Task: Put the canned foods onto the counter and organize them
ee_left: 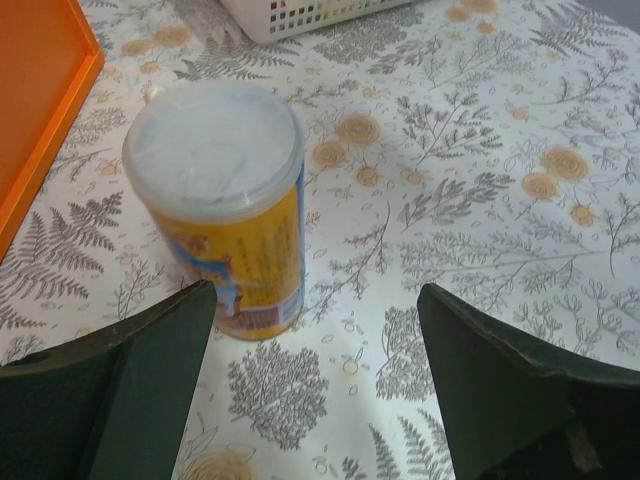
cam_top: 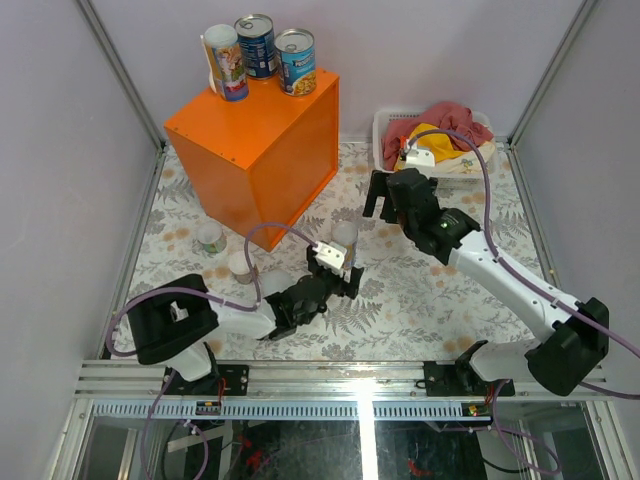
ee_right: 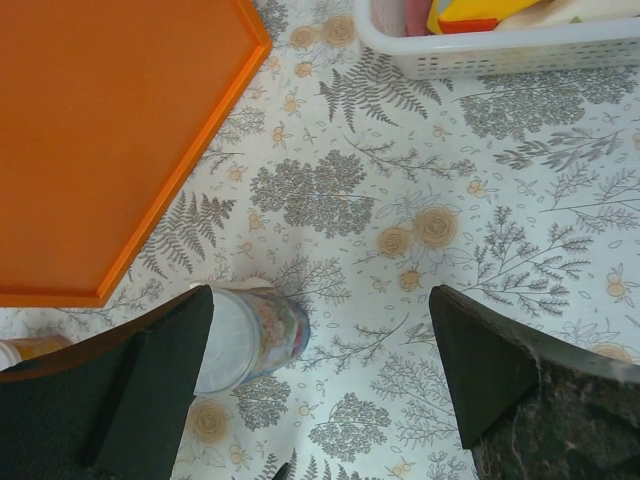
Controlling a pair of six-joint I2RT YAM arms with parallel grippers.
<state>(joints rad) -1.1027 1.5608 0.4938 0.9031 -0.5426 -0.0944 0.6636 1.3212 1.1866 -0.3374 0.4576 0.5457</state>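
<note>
The orange counter (cam_top: 250,150) carries three canned foods on its top: a colourful tube (cam_top: 226,62) and two blue cans (cam_top: 256,45) (cam_top: 296,60). More cans stand on the table by its base (cam_top: 210,237) (cam_top: 240,265). A white-lidded can (cam_top: 345,235) stands between the arms. My left gripper (cam_top: 338,268) (ee_left: 315,295) is open just short of this yellow can (ee_left: 225,210), which sits ahead by the left finger. My right gripper (cam_top: 380,205) (ee_right: 320,295) hangs open above the table, with a white-lidded can (ee_right: 250,335) below, beside its left finger. Neither holds anything.
A white basket (cam_top: 385,125) (ee_right: 500,55) of red and yellow cloths stands at the back right. The counter's edge (ee_left: 40,110) (ee_right: 110,130) lies left of both grippers. Grey walls close in the floral table on three sides.
</note>
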